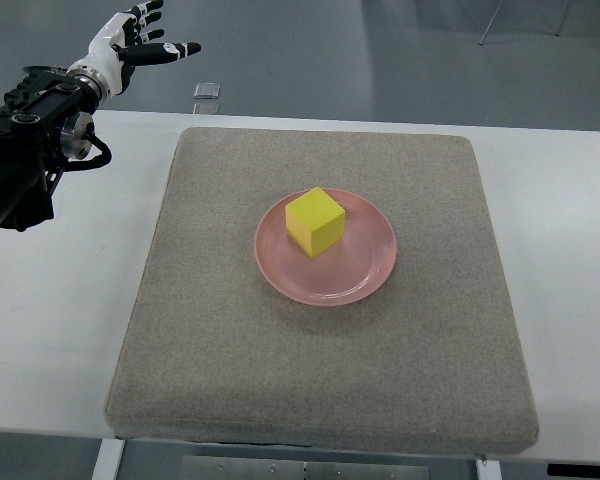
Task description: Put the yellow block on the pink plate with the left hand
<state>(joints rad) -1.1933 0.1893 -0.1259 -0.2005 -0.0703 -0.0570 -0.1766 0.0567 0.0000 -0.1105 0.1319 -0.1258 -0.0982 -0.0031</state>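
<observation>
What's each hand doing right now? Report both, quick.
Left hand: open, fingers spread, holding nothing, raised past the table's far left corner; the yellow block sits on the pink plate.
Right hand: not in view.

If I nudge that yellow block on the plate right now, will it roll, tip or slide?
The yellow block looks like a cube with flat faces resting flat on the pink plate, so rolling seems unlikely. It is as wide as tall, so tipping looks unlikely too. The plate appears smooth and glossy, so it would probably slide, perhaps stopping at the raised rim.
</observation>
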